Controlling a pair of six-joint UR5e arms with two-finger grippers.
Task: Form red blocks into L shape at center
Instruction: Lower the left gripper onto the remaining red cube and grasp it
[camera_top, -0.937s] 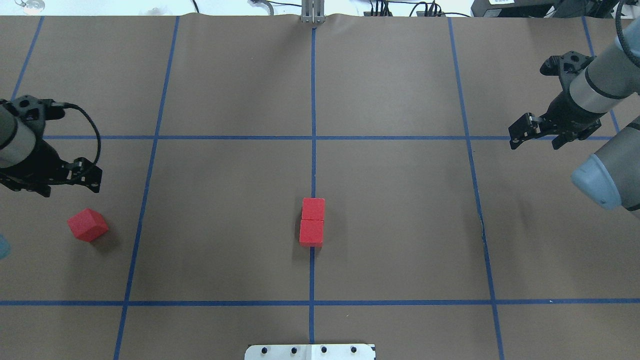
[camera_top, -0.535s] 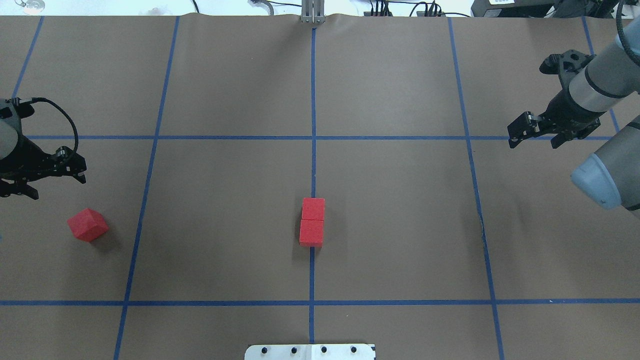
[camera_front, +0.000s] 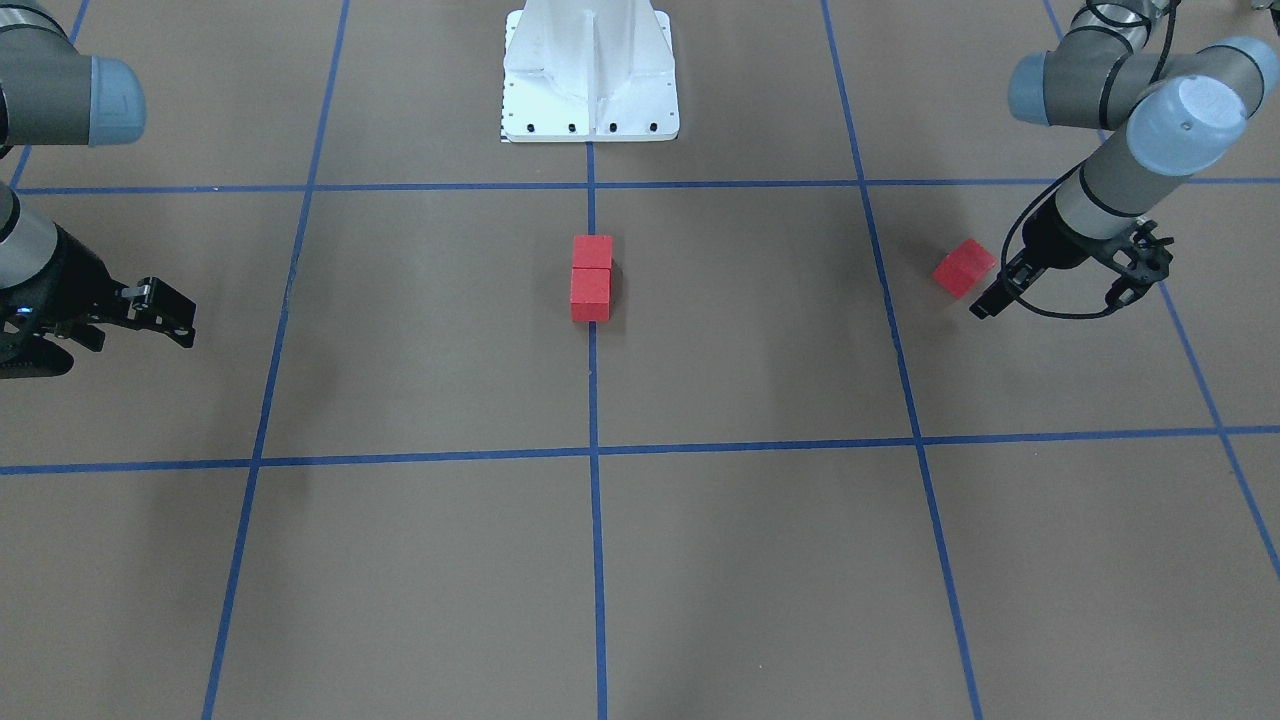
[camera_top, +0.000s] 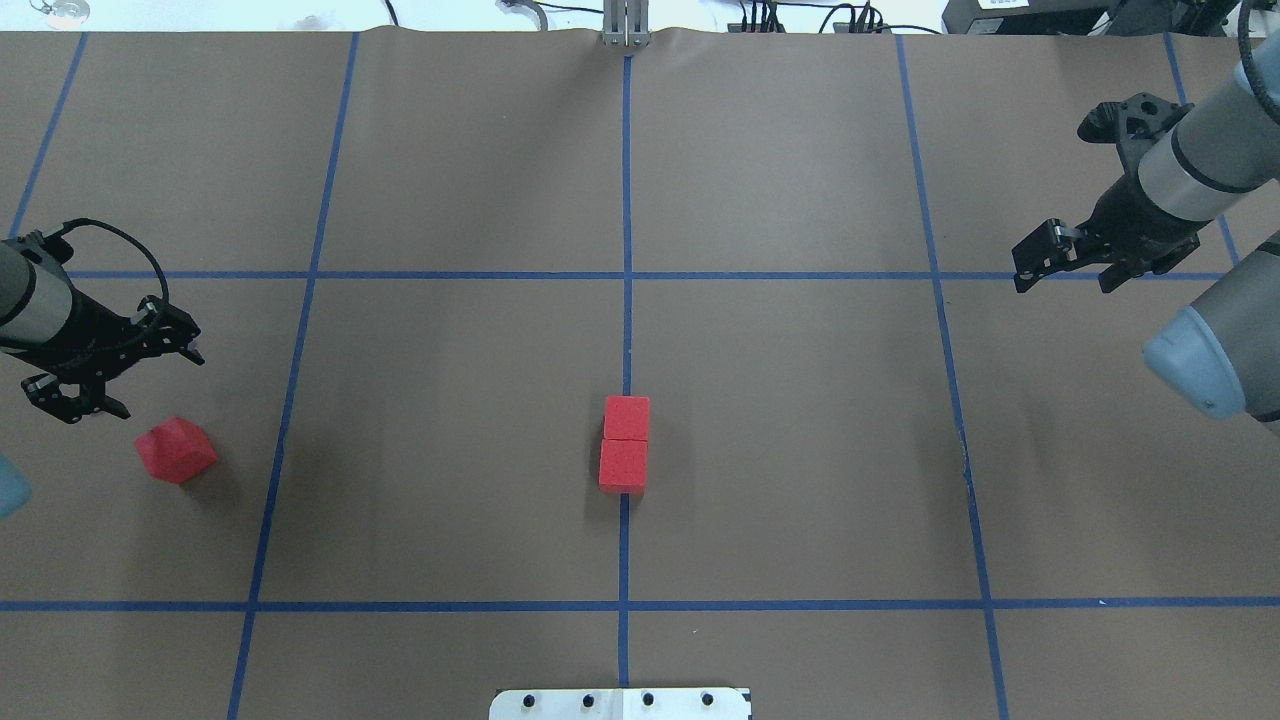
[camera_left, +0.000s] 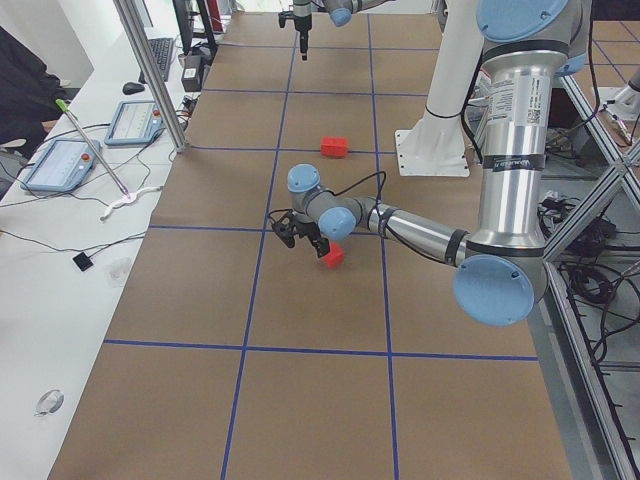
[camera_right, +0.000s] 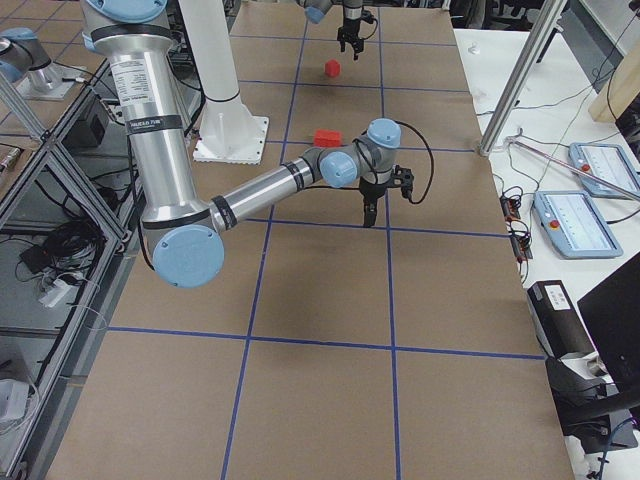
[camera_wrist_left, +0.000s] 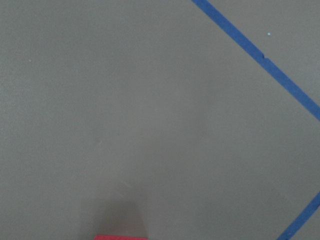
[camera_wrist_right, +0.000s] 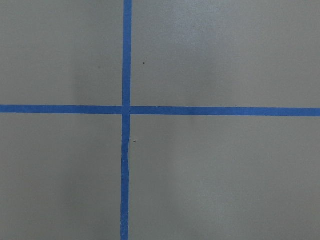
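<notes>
Two red blocks (camera_top: 626, 418) (camera_top: 623, 466) lie touching in a straight pair on the center blue tape line (camera_top: 626, 330); they also show in the front view (camera_front: 591, 278). A third red block (camera_top: 176, 450) (camera_front: 964, 268) lies alone at the far left, turned at an angle. My left gripper (camera_top: 115, 375) (camera_front: 1055, 300) is open and empty, hovering just beyond that block. The left wrist view shows only a sliver of the block (camera_wrist_left: 121, 237) at its bottom edge. My right gripper (camera_top: 1070, 278) (camera_front: 110, 335) is open and empty at the far right, over a tape crossing.
The white robot base plate (camera_top: 620, 703) sits at the near edge, in front of the center pair. A metal post (camera_top: 625, 25) stands at the far edge. A side desk with tablets (camera_left: 60, 165) runs along the operators' side. Brown floor lies between the lone block and the pair.
My left gripper swung left, then turned and came nearer to the lone red block. My right gripper drifted slightly away from me. The blocks have not moved.
</notes>
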